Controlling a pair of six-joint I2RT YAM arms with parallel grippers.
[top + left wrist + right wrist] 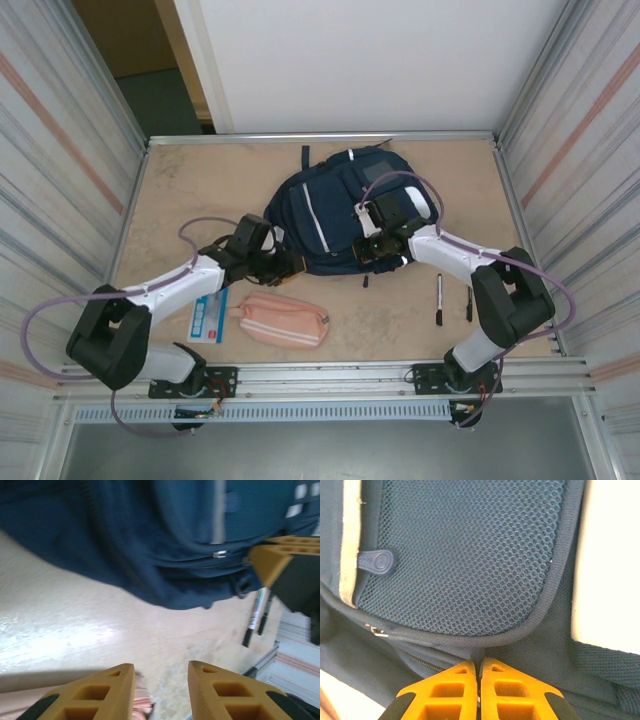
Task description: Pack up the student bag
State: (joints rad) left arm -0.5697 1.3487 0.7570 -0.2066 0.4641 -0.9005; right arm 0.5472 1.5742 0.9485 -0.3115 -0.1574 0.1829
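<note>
top view, student bag [325, 205]: lies flat near the middle of the bench [180, 190], toward the far edge, front side up.
top view, left fingers [292, 265]: at the bag's near left edge, low over the bench; their spread is too small to judge from here.
top view, right fingers [378, 250]: down on the bag's near right part.
top view, pink pouch [285, 319]: on the bench on the near side of the bag, apart from it.
top view, blue and white card [208, 318]: flat on the bench just left of the pouch, beside the left arm.
top view, two pens [438, 298]: side by side on the bench right of the pouch, near the right arm.
left wrist, left fingers [100, 695]: narrowly apart with nothing between them, over bare bench.
left wrist, student bag [150, 540]: stretches across the top, its lower edge resting on the bench, with a metal zip slider [219, 554] on the seam.
left wrist, right fingers [270, 560]: an orange tip at the bag's edge, on the right.
left wrist, pens [256, 615]: on the bench past the bag.
right wrist, right fingers [450, 692]: closed together, tips against the bag's dark fabric just below the mesh pocket [470, 550]; whether any fabric is pinched, I cannot tell.
right wrist, rubber zip pull [377, 561]: lies at the pocket's left edge.
right wrist, white patch [610, 555]: on the bag, right of the pocket.
</note>
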